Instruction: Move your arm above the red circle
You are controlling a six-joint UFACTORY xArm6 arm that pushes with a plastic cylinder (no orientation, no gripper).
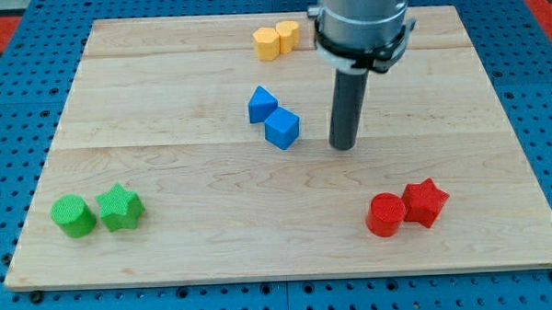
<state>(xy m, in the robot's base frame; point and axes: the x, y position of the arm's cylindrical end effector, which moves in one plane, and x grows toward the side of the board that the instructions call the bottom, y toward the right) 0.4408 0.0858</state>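
Note:
The red circle (385,215) lies on the wooden board (214,222) at the view's lower right, touching a red star (426,202) on its right. My tip (344,146) stands near the board's middle, up and a little left of the red circle and well apart from it. A blue cube (281,128) lies just left of my tip.
A second blue block (262,104) touches the blue cube at its upper left. Two yellow blocks (276,38) sit at the view's top. A green circle (73,216) and a green star (120,207) lie at the lower left.

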